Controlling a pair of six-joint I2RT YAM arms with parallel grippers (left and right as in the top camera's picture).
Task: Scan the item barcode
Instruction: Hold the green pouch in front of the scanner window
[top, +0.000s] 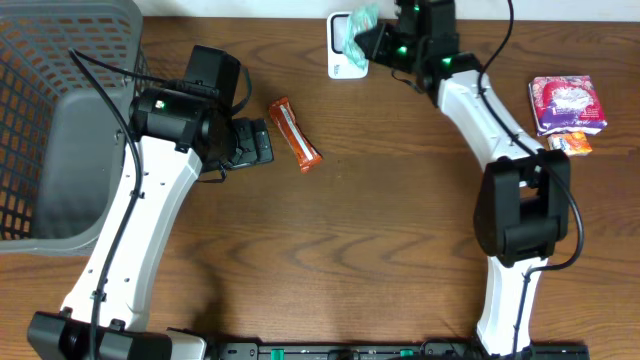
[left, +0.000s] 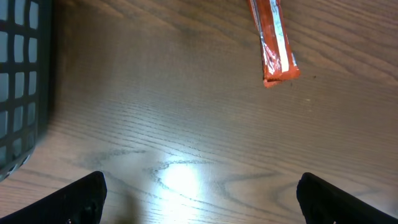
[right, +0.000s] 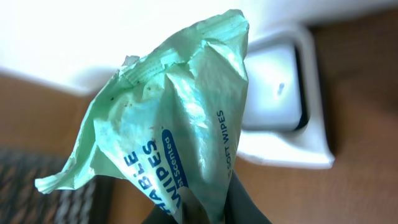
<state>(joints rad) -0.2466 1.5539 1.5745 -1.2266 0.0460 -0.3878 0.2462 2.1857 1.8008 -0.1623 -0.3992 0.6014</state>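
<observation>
At far edge of table (top: 330, 230), right gripper (top: 378, 40) clamping shut on green wipes packet (right: 180, 124), packet hanging over white barcode scanner (right: 280, 93), left gripper (left: 199, 193) gaping wide, holding nothing, orange snack bar (left: 273, 43) lying ahead.

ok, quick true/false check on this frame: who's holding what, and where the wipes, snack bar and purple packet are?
1. The right gripper is shut on a green pack of wipes. True.
2. The left gripper is shut on the orange snack bar. False: its jaws stand wide open, and the bar lies on the table ahead of them, untouched.
3. The pack of wipes is held up over the white scanner. True.
4. The purple packet is inside the basket. False: it lies on the table on the right arm's side, and the basket is on the far left.
</observation>
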